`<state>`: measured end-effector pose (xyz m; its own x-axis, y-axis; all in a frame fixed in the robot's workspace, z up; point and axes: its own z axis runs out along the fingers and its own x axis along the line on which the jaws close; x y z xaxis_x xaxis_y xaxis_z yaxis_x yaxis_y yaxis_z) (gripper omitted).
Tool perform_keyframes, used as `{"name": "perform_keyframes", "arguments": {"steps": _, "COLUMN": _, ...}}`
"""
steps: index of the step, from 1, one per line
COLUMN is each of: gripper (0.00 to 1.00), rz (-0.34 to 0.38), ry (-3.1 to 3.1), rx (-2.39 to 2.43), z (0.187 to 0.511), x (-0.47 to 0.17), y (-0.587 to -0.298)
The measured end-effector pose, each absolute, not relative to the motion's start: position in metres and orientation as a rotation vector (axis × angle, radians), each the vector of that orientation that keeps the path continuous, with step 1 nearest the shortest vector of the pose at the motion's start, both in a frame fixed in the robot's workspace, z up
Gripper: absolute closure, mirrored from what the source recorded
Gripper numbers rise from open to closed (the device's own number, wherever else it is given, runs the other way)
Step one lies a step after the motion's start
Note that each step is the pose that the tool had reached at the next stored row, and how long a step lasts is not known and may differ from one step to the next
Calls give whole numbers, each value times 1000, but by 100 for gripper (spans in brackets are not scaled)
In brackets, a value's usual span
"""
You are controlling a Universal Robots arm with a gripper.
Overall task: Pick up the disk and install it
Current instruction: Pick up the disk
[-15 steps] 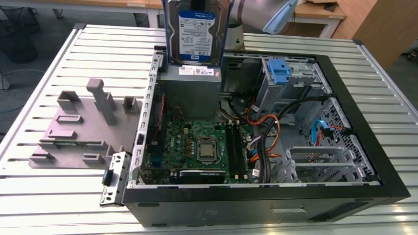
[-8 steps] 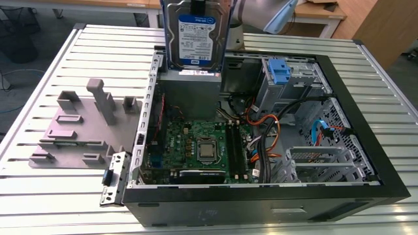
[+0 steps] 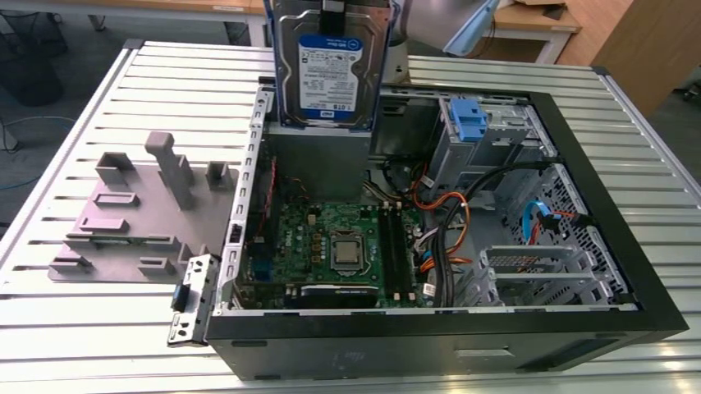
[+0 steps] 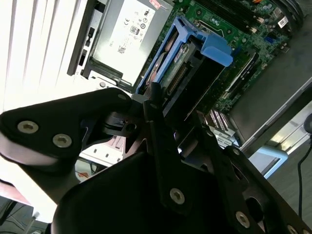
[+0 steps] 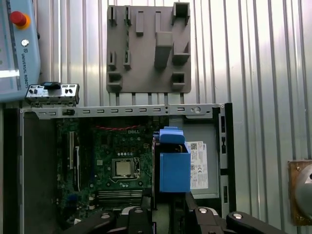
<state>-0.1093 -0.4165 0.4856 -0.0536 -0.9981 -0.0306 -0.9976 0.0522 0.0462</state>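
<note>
The disk (image 3: 328, 70), a silver drive with a white-and-blue label, hangs upright above the far side of the open computer case (image 3: 613, 246). It sits in a blue plastic caddy (image 4: 214, 46), whose end also faces the camera in the first wrist view as a blue block (image 5: 174, 168). My gripper (image 4: 165, 105) is shut on the disk's upper end, its black fingers (image 5: 197, 214) on either side of the caddy. The disk hovers over the grey power-supply box (image 4: 129, 34) and touches nothing inside the case.
The motherboard (image 3: 340, 246) and loose cables (image 3: 449, 213) lie in the case. A bare blue bracket (image 3: 469, 119) sits in the drive cage at the far right. A grey fixture plate (image 3: 131, 222) with holders lies on the exterior view's left. A metal latch bracket sticks out from the case.
</note>
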Motion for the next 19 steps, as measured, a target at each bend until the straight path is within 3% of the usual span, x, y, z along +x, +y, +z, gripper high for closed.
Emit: {"name": "perform_keyframes", "arguments": {"steps": 19, "gripper": 65, "rz": -86, "ry": -2272, "rx": 2154, "z": 482, "x": -109, "y": -455}}
